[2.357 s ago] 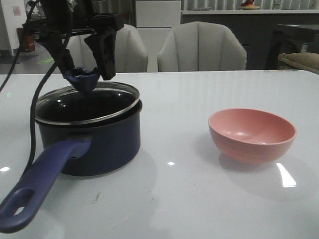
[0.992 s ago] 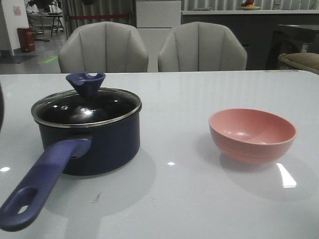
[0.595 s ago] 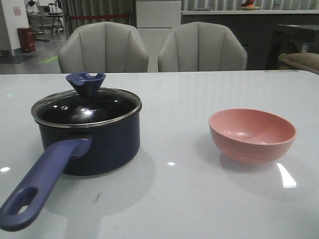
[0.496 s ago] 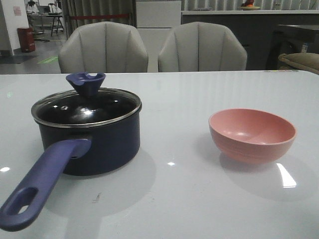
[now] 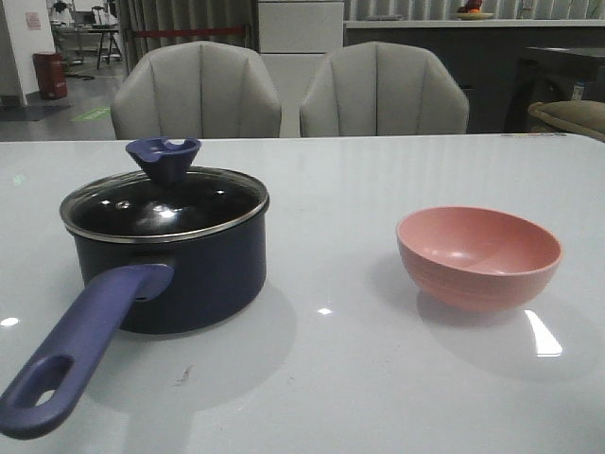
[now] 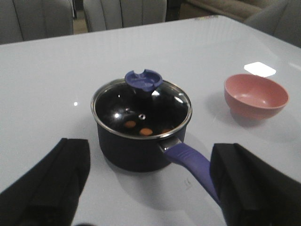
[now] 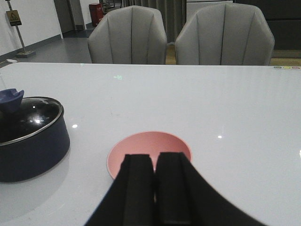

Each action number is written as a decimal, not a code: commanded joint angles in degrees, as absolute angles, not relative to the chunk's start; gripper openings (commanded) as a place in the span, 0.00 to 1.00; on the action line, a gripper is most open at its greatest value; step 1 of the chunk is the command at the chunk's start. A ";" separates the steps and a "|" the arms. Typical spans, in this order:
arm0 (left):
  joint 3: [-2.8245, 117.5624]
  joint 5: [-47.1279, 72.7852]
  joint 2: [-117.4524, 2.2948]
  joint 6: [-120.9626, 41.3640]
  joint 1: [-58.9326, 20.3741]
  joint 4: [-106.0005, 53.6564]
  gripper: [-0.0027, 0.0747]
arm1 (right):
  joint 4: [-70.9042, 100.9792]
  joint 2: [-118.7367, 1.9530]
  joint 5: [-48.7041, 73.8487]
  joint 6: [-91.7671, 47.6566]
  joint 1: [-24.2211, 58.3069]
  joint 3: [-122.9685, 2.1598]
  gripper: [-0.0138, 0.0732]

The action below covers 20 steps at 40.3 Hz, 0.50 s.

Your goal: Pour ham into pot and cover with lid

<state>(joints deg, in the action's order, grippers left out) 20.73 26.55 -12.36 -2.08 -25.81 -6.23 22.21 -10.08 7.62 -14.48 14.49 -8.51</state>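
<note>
The dark navy pot point(image 5: 180, 274) stands at the left of the table, its purple-blue handle point(image 5: 80, 345) pointing to the front. The glass lid point(image 5: 165, 203) with its blue knob point(image 5: 164, 157) sits flat on the pot. In the left wrist view a few orange-pink ham chunks point(image 6: 146, 132) show through the lid point(image 6: 141, 110) inside the pot point(image 6: 136, 150). My left gripper point(image 6: 150, 183) is open and empty, pulled back from the pot. My right gripper point(image 7: 155, 162) is shut and empty, in front of the pink bowl point(image 7: 149, 149). Neither gripper shows in the front view.
The empty pink bowl point(image 5: 478, 257) stands at the right of the table. Two grey chairs point(image 5: 196, 90) stand behind the table's far edge. The pot handle point(image 6: 193, 162) reaches toward my left gripper's one finger point(image 6: 254, 188).
The left gripper let go of the lid knob and withdrew out of the front view. The lid, tilted before, now rests flat on the pot. Nothing has moved in the last second.
</note>
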 commanded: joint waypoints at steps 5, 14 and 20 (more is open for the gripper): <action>20.65 19.08 -10.24 -2.28 -26.16 -6.83 0.44 | 22.45 -10.71 2.75 -14.75 14.46 -10.15 0.33; 20.65 18.33 -10.24 -2.28 -26.16 -7.09 0.19 | 22.45 -10.71 2.75 -14.75 14.46 -10.15 0.33; 20.65 18.33 -10.24 -2.28 -26.16 -7.09 0.18 | 22.45 -10.71 2.75 -14.75 14.46 -10.15 0.33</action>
